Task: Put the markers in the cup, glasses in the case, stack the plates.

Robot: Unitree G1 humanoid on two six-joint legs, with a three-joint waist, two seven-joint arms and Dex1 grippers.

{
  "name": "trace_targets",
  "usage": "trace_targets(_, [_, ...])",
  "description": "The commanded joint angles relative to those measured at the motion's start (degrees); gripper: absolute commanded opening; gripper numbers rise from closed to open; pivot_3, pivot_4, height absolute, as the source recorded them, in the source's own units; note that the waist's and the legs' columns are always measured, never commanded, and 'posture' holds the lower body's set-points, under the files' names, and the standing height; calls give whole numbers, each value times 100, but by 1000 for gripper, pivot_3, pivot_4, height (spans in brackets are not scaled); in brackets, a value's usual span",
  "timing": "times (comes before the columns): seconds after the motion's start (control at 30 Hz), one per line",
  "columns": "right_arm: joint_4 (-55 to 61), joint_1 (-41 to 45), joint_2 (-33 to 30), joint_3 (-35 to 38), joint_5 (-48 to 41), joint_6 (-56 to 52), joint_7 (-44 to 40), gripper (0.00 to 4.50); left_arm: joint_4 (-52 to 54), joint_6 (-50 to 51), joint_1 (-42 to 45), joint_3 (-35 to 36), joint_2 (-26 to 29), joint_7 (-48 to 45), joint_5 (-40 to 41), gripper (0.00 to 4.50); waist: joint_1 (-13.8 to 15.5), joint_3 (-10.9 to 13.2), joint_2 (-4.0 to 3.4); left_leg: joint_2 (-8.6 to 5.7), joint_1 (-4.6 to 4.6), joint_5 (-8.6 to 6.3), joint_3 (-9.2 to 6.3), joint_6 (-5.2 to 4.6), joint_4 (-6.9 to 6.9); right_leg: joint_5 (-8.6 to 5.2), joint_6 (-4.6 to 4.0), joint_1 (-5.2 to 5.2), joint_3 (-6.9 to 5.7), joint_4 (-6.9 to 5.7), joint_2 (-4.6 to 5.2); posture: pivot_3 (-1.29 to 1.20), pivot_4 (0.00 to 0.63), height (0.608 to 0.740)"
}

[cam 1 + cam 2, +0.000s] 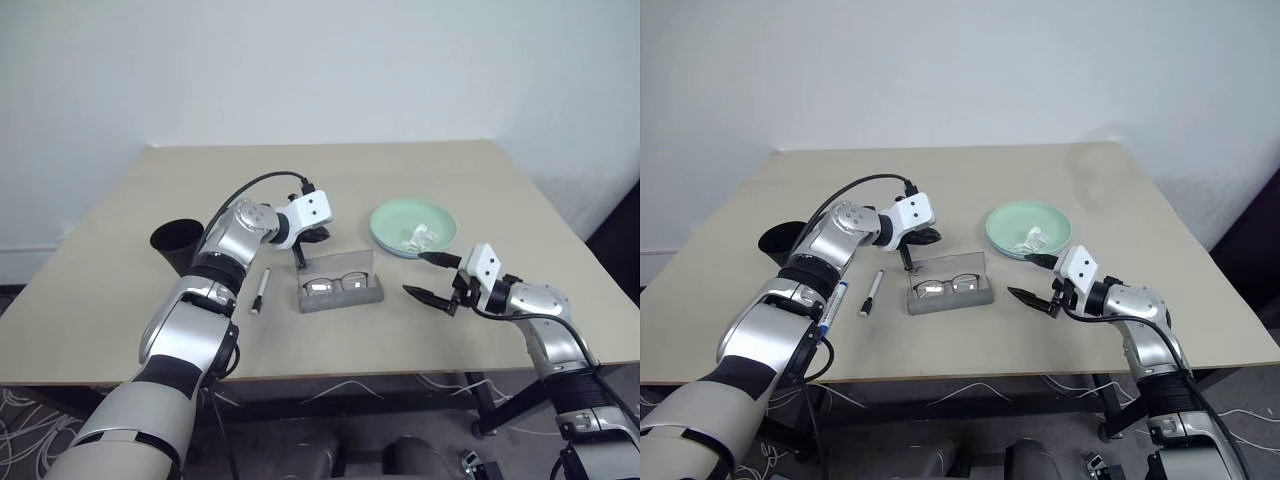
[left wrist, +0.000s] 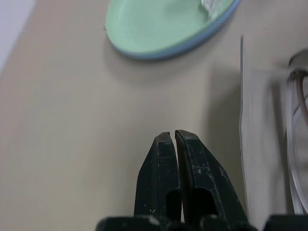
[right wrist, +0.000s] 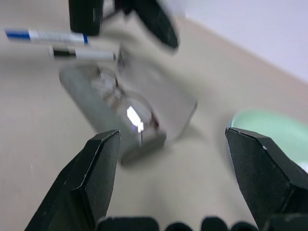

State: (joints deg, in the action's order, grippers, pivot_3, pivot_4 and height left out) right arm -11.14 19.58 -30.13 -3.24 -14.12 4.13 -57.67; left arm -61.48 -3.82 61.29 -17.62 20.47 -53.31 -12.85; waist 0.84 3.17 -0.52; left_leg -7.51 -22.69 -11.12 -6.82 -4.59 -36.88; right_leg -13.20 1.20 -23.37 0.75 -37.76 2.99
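Observation:
The grey case [image 1: 340,295] lies open at the table's middle, lid upright, with the dark-framed glasses [image 1: 335,284] inside. My left gripper [image 1: 318,236] hovers shut and empty just behind the lid; its fingers [image 2: 172,144] are pressed together. My right gripper [image 1: 414,274] is open and empty to the right of the case, pointing at it. The mint green plate [image 1: 400,222] rests on the light blue plate [image 2: 202,42] behind the right gripper. The black cup [image 1: 178,243] stands at the left. A black-capped marker [image 1: 259,291] and a blue marker [image 1: 835,300] lie left of the case.
Some crumpled white material [image 1: 418,237] lies on the green plate. The tan table [image 1: 330,175] is bare at the back. A white wall stands behind it, and cables lie on the floor below the front edge.

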Motion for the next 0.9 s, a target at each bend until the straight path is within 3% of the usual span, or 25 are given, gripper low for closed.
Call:
trace_targets(0.03, [333,94,-69,175,-143,-127,30,3789,-24,-155,97,-1,-28,-130,-44,31,-4,0,8,0,-1,0,0,0,-1,0,0,0,0,0,0,0,0,736])
trace_targets(0.43, [234,136,23,217,-90,-59,253,3789,881,-108,-407,9,142,-1263,132,31,-13,0,8,0,-2,0,1,0,0,1,0,-3,3,-1,1,0,0,736])
trace_targets(0.67, [171,200,62,194,-91,-32,310,3789,2676,623,-1224,86,394,-1784,518,31,-15,-1,8,0,-1,0,1,0,1,1,0,-4,7,0,0,0,0,736])
trace_targets(0.9, [-25,332,119,145,-14,55,308,3789,4186,1580,-2098,62,591,-1647,613,31,-14,-1,5,2,5,0,1,0,1,3,-5,-1,9,-3,-3,0,0,736])
